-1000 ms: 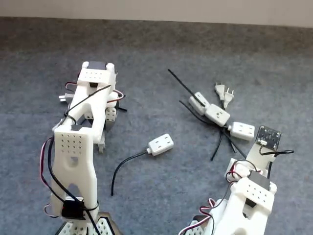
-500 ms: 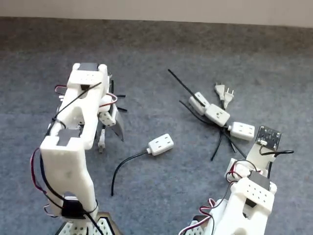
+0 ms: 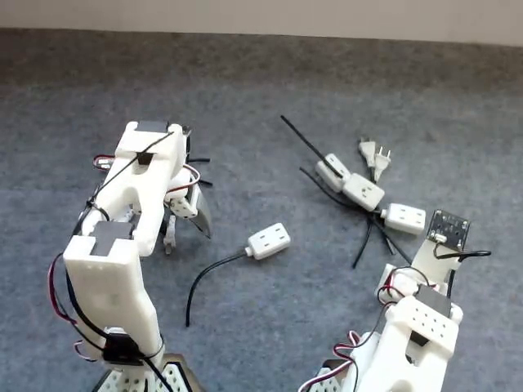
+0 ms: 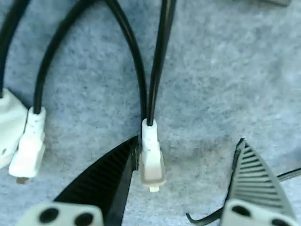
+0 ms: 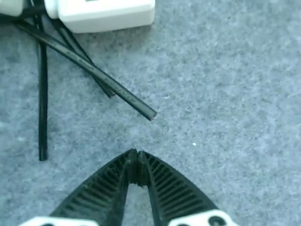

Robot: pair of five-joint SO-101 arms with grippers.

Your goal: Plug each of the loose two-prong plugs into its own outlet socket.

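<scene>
My left gripper [image 4: 188, 141] hangs open just above the carpet. A white two-prong plug [image 4: 151, 157] on a black cord lies between its fingers, right against the black finger [image 4: 106, 176]. A second white plug [image 4: 28, 148] lies just outside that finger. From above, the left gripper [image 3: 185, 219] is at the left of the carpet, with the first plug showing beside the arm. A single outlet socket [image 3: 269, 241] lies mid-carpet. Three more sockets [image 3: 363, 192] sit at the right, with two loose plugs [image 3: 374, 153] behind them. My right gripper [image 5: 137, 165] is shut and empty, close to a socket [image 5: 106, 13].
Black cords [image 5: 89, 68] cross the carpet near the right gripper, one ending in a bare cut tip. A corner of a white socket [image 4: 7, 127] shows beside the second plug. A long cord [image 3: 204, 278] trails from the middle socket. Open carpet lies at the back.
The left arm has shifted and its gripper now stands open over the plug on the carpet. The right arm, the sockets and the plugs at the right have not moved.
</scene>
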